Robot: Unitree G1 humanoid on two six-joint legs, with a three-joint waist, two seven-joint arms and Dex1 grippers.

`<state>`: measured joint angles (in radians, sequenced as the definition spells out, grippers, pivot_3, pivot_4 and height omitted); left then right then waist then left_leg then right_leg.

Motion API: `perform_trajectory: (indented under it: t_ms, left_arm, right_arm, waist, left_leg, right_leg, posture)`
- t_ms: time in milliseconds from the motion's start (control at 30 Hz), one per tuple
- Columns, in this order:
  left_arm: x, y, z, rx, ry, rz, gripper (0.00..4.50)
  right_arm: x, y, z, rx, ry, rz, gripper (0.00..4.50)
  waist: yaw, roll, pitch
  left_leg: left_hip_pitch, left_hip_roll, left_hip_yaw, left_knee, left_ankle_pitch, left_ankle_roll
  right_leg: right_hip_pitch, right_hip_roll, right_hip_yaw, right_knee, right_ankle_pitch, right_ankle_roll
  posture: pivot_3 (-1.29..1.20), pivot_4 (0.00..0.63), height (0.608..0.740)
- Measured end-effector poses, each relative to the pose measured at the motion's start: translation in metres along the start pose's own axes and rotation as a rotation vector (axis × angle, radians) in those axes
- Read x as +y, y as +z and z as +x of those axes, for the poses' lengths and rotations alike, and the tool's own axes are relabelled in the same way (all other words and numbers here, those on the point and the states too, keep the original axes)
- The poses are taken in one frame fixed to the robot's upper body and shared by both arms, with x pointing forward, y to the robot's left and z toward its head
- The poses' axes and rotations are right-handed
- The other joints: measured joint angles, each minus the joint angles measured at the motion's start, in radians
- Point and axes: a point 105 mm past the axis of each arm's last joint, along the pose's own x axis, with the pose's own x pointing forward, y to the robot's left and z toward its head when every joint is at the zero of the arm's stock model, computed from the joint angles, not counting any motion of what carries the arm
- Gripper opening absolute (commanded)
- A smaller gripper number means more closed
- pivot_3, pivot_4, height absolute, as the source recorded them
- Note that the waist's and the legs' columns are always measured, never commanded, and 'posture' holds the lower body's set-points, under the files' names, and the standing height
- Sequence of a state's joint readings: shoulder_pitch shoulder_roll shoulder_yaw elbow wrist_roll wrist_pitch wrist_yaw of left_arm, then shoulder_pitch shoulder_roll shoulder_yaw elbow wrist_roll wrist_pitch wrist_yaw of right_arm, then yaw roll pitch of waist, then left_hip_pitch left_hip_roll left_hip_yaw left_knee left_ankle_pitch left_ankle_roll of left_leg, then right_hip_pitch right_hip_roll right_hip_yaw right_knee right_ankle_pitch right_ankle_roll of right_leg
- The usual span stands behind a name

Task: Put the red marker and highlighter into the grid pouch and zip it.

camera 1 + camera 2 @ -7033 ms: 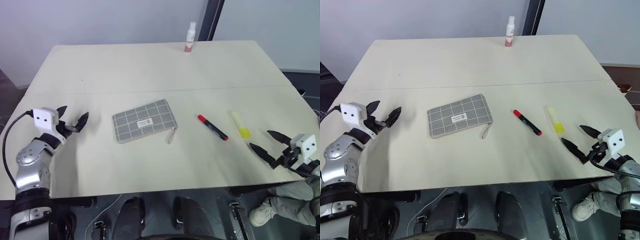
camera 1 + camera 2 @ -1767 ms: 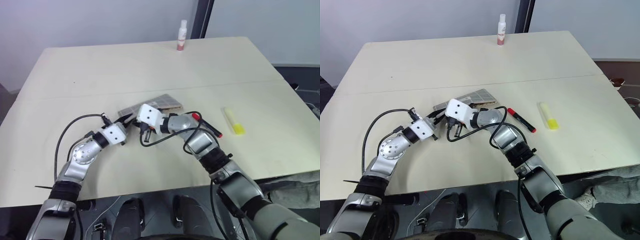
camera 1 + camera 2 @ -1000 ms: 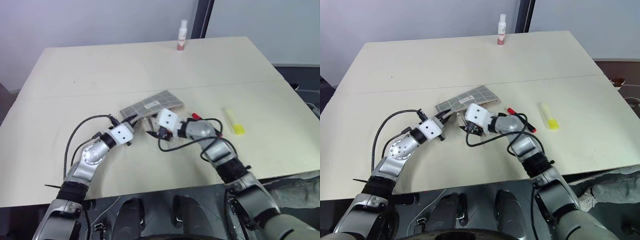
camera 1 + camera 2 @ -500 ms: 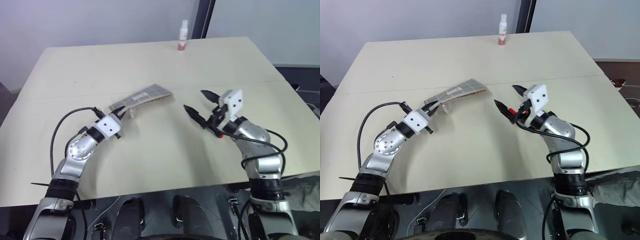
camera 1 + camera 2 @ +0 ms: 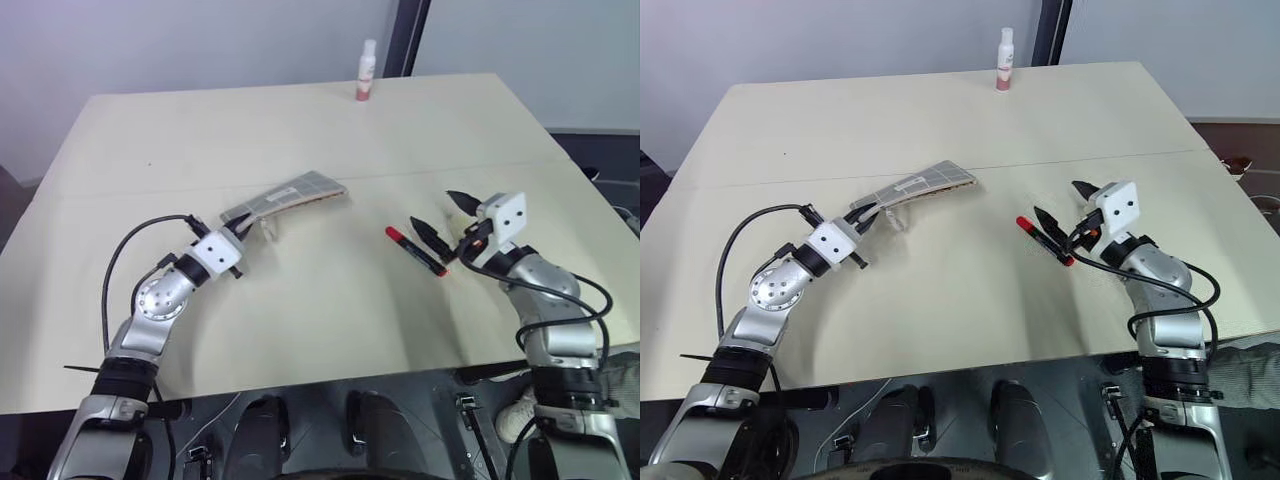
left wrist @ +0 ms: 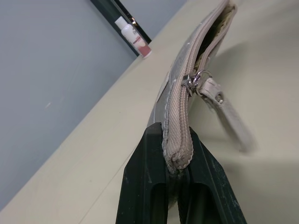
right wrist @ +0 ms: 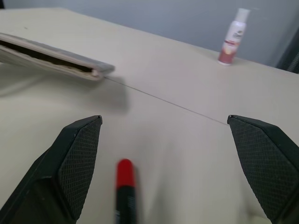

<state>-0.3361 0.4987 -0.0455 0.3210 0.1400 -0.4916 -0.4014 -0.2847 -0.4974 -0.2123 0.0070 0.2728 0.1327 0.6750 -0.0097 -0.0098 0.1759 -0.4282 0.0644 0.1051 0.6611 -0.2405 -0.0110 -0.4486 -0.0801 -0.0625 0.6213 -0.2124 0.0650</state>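
Note:
The grid pouch point(image 5: 287, 194) is tipped up on edge, one end pinched in my left gripper point(image 5: 240, 227), which is shut on it. In the left wrist view the zipper pull point(image 6: 193, 80) sits partway along the pouch point(image 6: 184, 100), the far part gaping open, and the cord point(image 6: 227, 108) hangs down. The red marker point(image 5: 417, 250) lies flat on the table to the right of the pouch. My right gripper point(image 5: 446, 216) hovers open just above and beyond the marker point(image 7: 124, 191), with nothing between its fingers. The highlighter is hidden behind my right hand.
A white-and-pink bottle point(image 5: 366, 71) stands at the far edge of the beige table point(image 5: 300, 330). A seam line runs across the table behind the pouch.
My right gripper has left the pouch's zipper and swung right to above the marker, opening wide. The left gripper holds the pouch's end, now raised and a little further left.

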Motion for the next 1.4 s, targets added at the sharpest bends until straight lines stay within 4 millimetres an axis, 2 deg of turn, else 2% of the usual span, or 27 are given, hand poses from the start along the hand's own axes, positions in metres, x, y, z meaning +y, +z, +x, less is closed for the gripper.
perform_trajectory:
  t_ms: [267,467,567,733,1000,1167,1267,1333,1400]
  left_arm:
    - [-0.001,0.0,0.004,-0.006,-0.006,-0.009,0.0]
    - [-0.003,0.001,0.007,-0.013,-0.004,-0.022,0.0]
    - [-0.003,0.003,0.008,-0.023,-0.004,-0.019,0.0]
    - [-0.006,0.001,0.005,-0.022,-0.008,-0.021,0.0]
    - [-0.012,-0.002,0.006,-0.021,-0.015,-0.038,0.0]
    - [-0.015,-0.001,0.007,-0.026,-0.02,-0.042,0.0]
    - [-0.015,0.0,0.007,-0.036,-0.02,-0.039,0.0]
    - [-0.015,0.001,0.007,-0.039,-0.02,-0.038,0.0]
    - [-0.016,0.001,0.007,-0.039,-0.019,-0.038,0.0]
  right_arm:
    - [-0.015,-0.004,-0.01,0.033,-0.033,-0.017,4.46]
    - [-0.042,-0.027,-0.016,0.168,-0.108,-0.02,4.46]
    - [-0.049,-0.033,-0.019,0.214,-0.124,-0.019,4.46]
    - [-0.05,-0.041,-0.021,0.263,-0.132,0.02,4.46]
    - [-0.052,-0.039,-0.021,0.306,-0.129,0.048,4.46]
    - [-0.053,-0.06,-0.03,0.443,-0.181,0.127,4.46]
    - [-0.045,-0.072,-0.04,0.526,-0.159,0.16,4.46]
    - [-0.042,-0.072,-0.041,0.534,-0.147,0.158,3.94]
    - [-0.038,-0.071,-0.044,0.552,-0.118,0.127,3.06]
  waist:
    - [-0.001,0.0,0.0]
    - [-0.001,0.0,0.0]
    - [-0.001,0.0,0.0]
    - [-0.001,0.0,0.0]
    - [0.0,0.0,0.0]
    - [0.0,0.0,0.0]
    - [0.0,0.0,0.0]
    - [0.0,0.0,0.0]
    - [0.0,0.0,0.0]
  left_leg:
    - [0.0,0.0,0.0,0.0,0.0,0.0]
    - [0.0,0.0,0.0,0.0,0.0,0.0]
    - [0.001,0.0,0.0,0.0,0.0,0.0]
    - [0.001,0.0,0.0,0.0,0.0,0.0]
    - [0.001,0.0,0.0,0.001,0.0,0.0]
    - [0.001,0.0,0.0,0.001,0.0,0.0]
    - [0.001,0.0,-0.001,0.001,0.0,0.0]
    - [0.001,0.0,-0.001,0.001,0.0,0.0]
    - [0.002,0.0,-0.001,0.001,0.0,0.0]
  right_leg:
    - [0.0,0.0,0.0,0.0,0.0,0.0]
    - [0.001,0.0,0.0,0.0,0.0,0.0]
    - [0.001,0.0,0.0,0.0,0.0,0.0]
    - [0.001,0.0,0.0,0.0,0.0,0.0]
    - [0.002,0.0,0.0,0.0,0.0,0.0]
    - [0.002,0.0,0.0,0.0,0.0,0.0]
    - [0.002,0.0,0.0,0.0,0.0,0.0]
    - [0.002,0.0,0.0,0.0,0.0,0.0]
    - [0.003,0.0,0.0,0.0,0.0,0.0]
  posture:
    - [0.0,0.15,0.74]
    - [0.0,0.15,0.74]
    - [0.0,0.15,0.74]
    - [0.0,0.15,0.74]
    - [0.0,0.15,0.74]
    - [0.0,0.15,0.74]
    - [0.0,0.15,0.74]
    - [0.0,0.15,0.74]
    - [0.0,0.15,0.74]
